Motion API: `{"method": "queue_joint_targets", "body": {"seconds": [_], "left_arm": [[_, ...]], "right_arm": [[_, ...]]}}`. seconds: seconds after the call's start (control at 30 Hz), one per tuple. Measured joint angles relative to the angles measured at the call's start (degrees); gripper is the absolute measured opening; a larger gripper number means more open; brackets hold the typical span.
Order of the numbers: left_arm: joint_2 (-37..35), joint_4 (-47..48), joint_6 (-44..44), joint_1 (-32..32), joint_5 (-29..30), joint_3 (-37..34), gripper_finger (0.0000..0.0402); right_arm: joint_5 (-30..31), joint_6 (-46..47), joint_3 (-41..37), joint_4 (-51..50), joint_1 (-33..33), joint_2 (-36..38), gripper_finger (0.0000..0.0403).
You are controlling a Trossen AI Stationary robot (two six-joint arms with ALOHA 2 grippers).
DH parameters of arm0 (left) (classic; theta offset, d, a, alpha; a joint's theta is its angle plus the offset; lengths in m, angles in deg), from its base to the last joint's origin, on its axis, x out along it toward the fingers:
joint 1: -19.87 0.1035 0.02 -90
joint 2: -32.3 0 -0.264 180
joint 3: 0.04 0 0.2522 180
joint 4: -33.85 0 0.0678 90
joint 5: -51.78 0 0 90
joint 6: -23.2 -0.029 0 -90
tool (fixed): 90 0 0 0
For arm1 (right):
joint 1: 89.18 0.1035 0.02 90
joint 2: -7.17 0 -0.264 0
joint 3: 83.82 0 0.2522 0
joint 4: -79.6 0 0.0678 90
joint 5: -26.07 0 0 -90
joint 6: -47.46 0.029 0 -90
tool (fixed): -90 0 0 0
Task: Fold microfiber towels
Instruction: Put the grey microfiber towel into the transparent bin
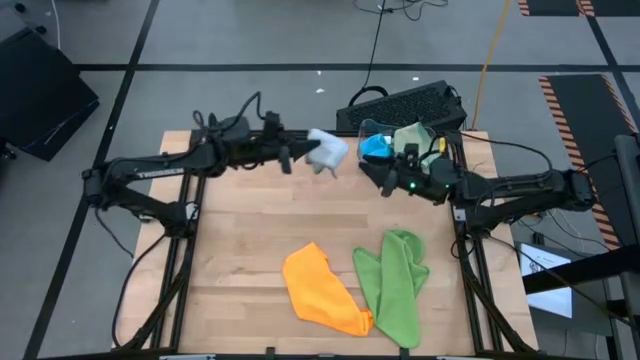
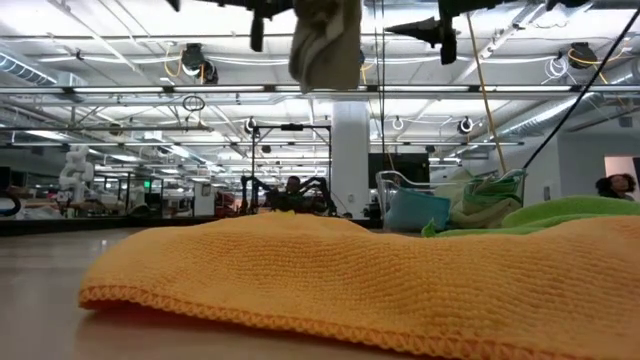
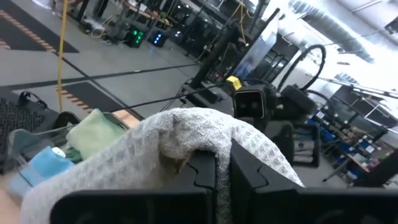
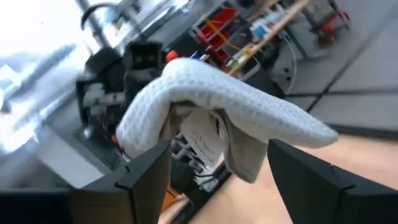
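I've got the left gripper clenched on a pale grey waffle-weave microfiber towel, held up in the air near the top middle of the high view so it hangs free off the wooden table. My guess is that's to let it drape before spreading it. In the left wrist view the grey cloth is bunched over the closed fingers, soft and nubbly.

The right gripper sits just beside it toward the right, jaws spread wide and holding nothing; its wrist view shows the towel between and beyond the open fingers with a white tag showing.

A clear plastic bin at upper right holds more cloths. A crumpled orange towel and a lime green towel lie at lower centre, unfolded.
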Motion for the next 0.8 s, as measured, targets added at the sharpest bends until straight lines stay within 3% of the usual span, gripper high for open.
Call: {"method": "queue_joint_targets", "body": {"seconds": [0.17, 0.53, 0.8], "left_arm": [[7.57, -0.30, -2.17, 1.95, -1.91, 8.06, 0.0014], [22.05, -0.75, -1.88, 7.15, -9.22, 24.97, 0.0012], [27.21, -2.16, 0.99, 9.96, -10.26, 29.22, 0.0013]], "right_arm": [[-0.14, 18.54, 0.00, -6.56, -3.62, 3.44, 0.0258], [-6.91, 27.00, 0.04, -13.98, -11.19, 7.38, 0.0288], [-16.71, 40.06, 0.04, -10.07, -22.00, 6.75, 0.0298]]}}
